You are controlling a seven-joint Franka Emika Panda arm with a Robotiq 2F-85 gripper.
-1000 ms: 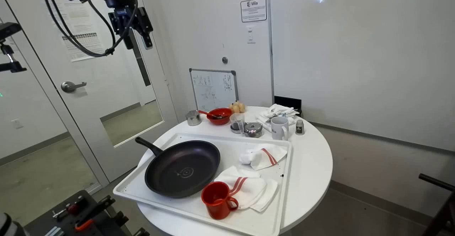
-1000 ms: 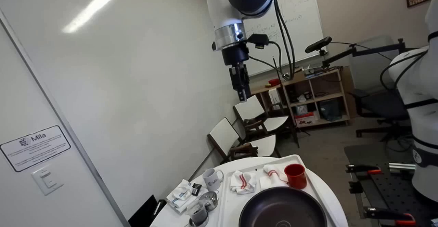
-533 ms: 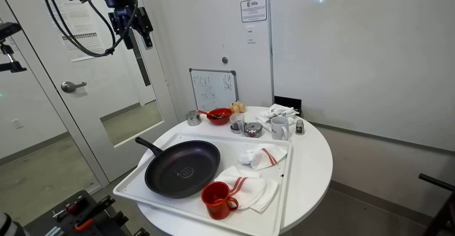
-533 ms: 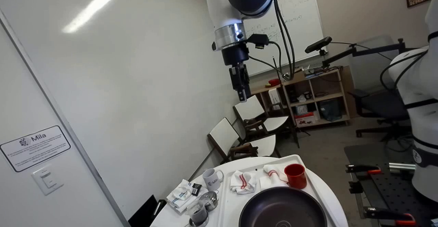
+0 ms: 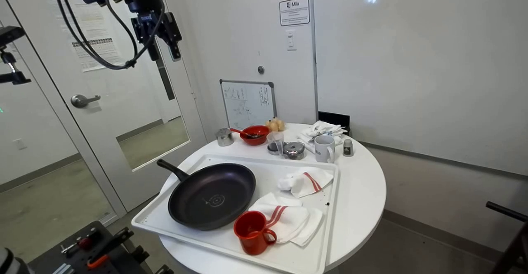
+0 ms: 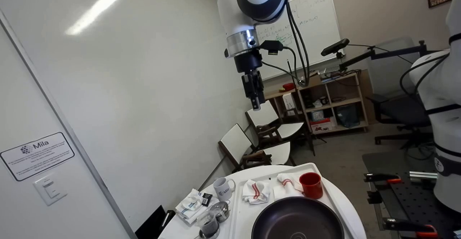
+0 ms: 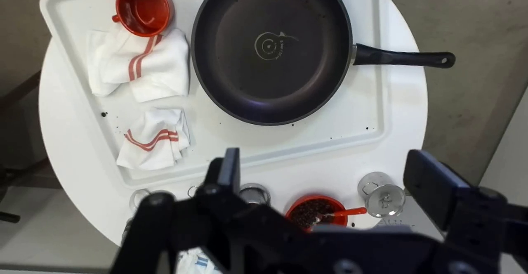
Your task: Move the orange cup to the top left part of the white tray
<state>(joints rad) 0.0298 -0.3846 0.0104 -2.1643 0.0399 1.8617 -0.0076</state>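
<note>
The orange cup (image 5: 254, 235), a red-orange mug, stands upright on the white tray (image 5: 268, 175), by the tray's near edge. It touches or nearly touches a folded cloth. It also shows in an exterior view (image 6: 311, 186) and at the top left of the wrist view (image 7: 144, 10). The tray also shows in the wrist view (image 7: 214, 129). My gripper (image 5: 165, 55) hangs high above the table, well apart from the cup. In the wrist view its fingers (image 7: 330, 175) are wide apart with nothing between them. In an exterior view the gripper (image 6: 256, 106) appears side-on.
A black frying pan (image 5: 212, 195) fills much of the tray, its handle over the rim. Two striped cloths (image 5: 284, 220) (image 5: 309, 182) lie on the tray. Beyond it stand a red bowl (image 5: 255, 135), metal pots (image 5: 293, 151), a grey mug (image 5: 324, 148) and a small whiteboard (image 5: 247, 105).
My gripper has moved slightly down, and slightly to the right in an exterior view, since half a second ago. The cup, tray and pan have not moved.
</note>
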